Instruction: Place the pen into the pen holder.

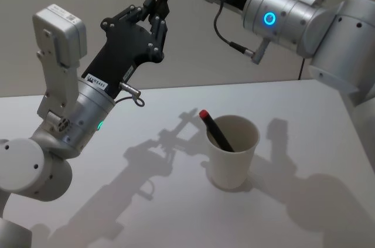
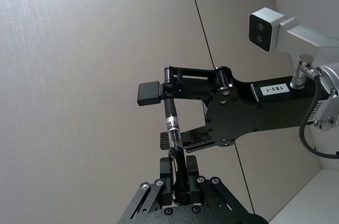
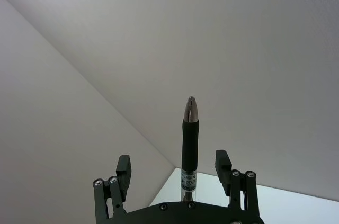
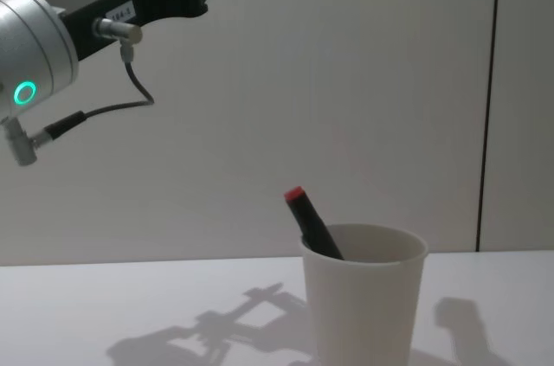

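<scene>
White desk is the broadest thing we see, and both of our arms are lifted well clear of it. Our left arm rises from the left side and our right arm reaches in from the upper right. They meet high up in front of the pale wall.

On the desk stands the pen holder, a plain white paper cup with a rolled rim, upright and to the right of centre. A black marker with a red cap leans inside it. Its capped end pokes out over the rim on the left, as the chest view also shows from the side.

Our left gripper is closed tight on the pen, clamping the glossy black part at its rear end. The pen sticks straight out from between its fingers. Our right gripper faces it from the opposite side with its jaws spread wide. The pen's black grip and metal tip sit in the gap between its two fingers, and we see space on either side, so neither pad touches it.

The pen is therefore up in the air, held by the left gripper alone and bracketed by the right one. It is well above the pen holder and off to that cup's left and rear.
</scene>
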